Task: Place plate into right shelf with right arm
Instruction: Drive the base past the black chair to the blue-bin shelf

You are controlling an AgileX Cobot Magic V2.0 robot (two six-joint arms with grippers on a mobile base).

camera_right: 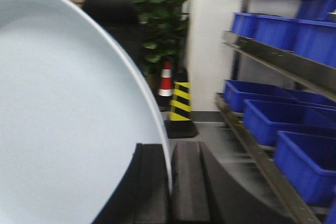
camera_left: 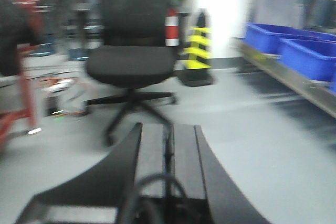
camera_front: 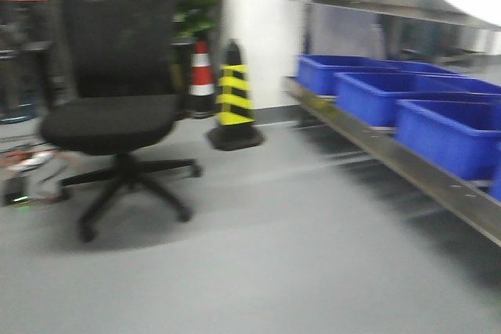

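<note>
My right gripper [camera_right: 170,150] is at the bottom of the right wrist view, its two dark fingers closed almost together on the rim of the plate [camera_right: 68,119]. The plate is white, faintly blue and stands nearly on edge, so it fills the left half of that view. In the front view it shows only as a pale blur in the top right corner, held up in the air.

My left gripper [camera_left: 168,145] has its fingers pressed together with nothing between them, pointing out over the grey floor.

To my right is the right shelf [camera_front: 407,166], a steel rack with blue crates [camera_front: 438,134] lined up on its lower level and more on the level above. The plate touches no part of it.

Further off are a black office chair [camera_front: 117,107], a yellow-and-black post [camera_front: 233,99], a red-and-white cone [camera_front: 202,72] and a leafy plant [camera_right: 157,14].

As I judge it, the plate is gripped and lifted. Still to do: carry it to the shelf, set it down and let go.
</note>
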